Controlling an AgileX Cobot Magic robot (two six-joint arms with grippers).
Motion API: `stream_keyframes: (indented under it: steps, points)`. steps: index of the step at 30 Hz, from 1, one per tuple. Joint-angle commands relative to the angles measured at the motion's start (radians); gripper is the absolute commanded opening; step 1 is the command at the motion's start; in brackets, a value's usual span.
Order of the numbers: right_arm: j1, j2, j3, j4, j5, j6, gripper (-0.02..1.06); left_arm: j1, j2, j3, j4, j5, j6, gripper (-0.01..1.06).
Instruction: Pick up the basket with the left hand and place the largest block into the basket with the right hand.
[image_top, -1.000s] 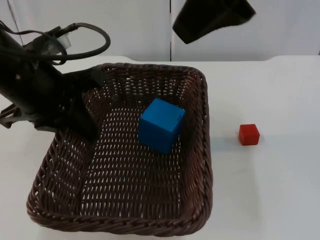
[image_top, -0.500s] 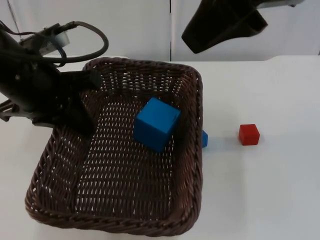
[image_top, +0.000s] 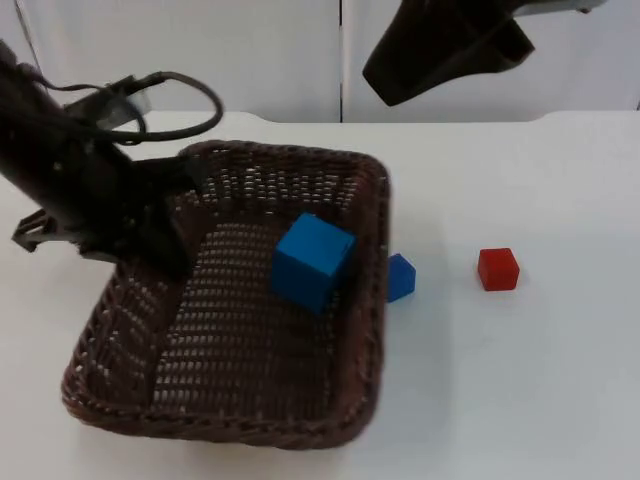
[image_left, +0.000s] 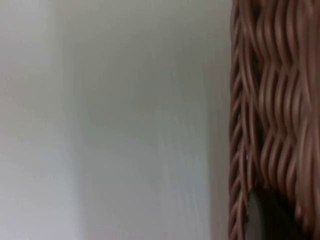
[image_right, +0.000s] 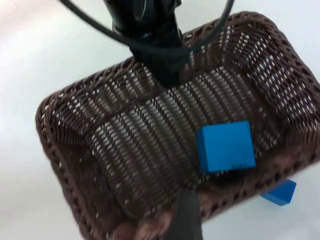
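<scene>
A brown wicker basket (image_top: 365, 330) sits left of centre in the top view, and my left gripper (image_top: 165, 255) is shut on its left wall. That wall's weave (image_left: 260, 125) runs close past the left wrist camera. The largest block, a blue cube (image_top: 312, 262), lies inside the basket against its right wall, tilted; the right wrist view has this blue cube (image_right: 226, 146) too. My right gripper (image_top: 450, 45) hangs high above the table's back, apart from every block.
A small blue block (image_top: 400, 277) lies on the table just outside the basket's right wall. A small red block (image_top: 497, 269) sits further right. White table top stretches to the right and front.
The basket has shifted left and looks smaller, uncovering the small blue block beside it. The right gripper barely moved, staying high at the upper right.
</scene>
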Motion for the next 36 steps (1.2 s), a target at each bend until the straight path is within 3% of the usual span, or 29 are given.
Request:
stream_keyframes:
  steps: [1, 7, 23, 26, 27, 29, 31, 32, 34, 36]
  points:
    - [0.001, -0.008, 0.002, -0.002, -0.002, 0.006, 0.64, 0.046, 0.024, -0.027, -0.027, 0.007, 0.052, 0.00]
    - [0.001, -0.008, 0.002, -0.002, -0.011, 0.006, 0.64, 0.098, 0.115, -0.082, -0.015, 0.016, 0.063, 0.00]
    - [0.001, -0.008, 0.002, -0.004, -0.036, 0.006, 0.64, 0.102, 0.172, -0.099, 0.009, -0.037, 0.098, 0.00]
    - [0.001, -0.008, 0.002, -0.004, -0.041, 0.006, 0.64, 0.102, 0.172, -0.099, 0.008, -0.041, 0.098, 0.15]
    - [0.001, -0.008, 0.002, -0.004, -0.041, 0.006, 0.64, 0.102, 0.172, -0.099, 0.008, -0.041, 0.098, 0.15]
    - [0.001, -0.008, 0.002, -0.004, -0.041, 0.006, 0.64, 0.102, 0.172, -0.099, 0.006, -0.041, 0.098, 0.32]
    - [0.001, -0.008, 0.002, -0.004, -0.041, 0.006, 0.64, 0.102, 0.170, -0.099, 0.003, -0.037, 0.098, 0.58]
    - [0.001, -0.008, 0.002, -0.004, -0.041, 0.006, 0.64, 0.102, 0.170, -0.099, 0.003, -0.037, 0.098, 0.58]
    - [0.001, -0.008, 0.002, -0.004, -0.041, 0.006, 0.64, 0.102, 0.156, -0.099, 0.006, -0.029, 0.095, 0.75]
    - [0.001, -0.008, 0.002, -0.006, -0.041, 0.006, 0.64, 0.102, 0.126, -0.099, 0.006, -0.022, 0.092, 0.83]
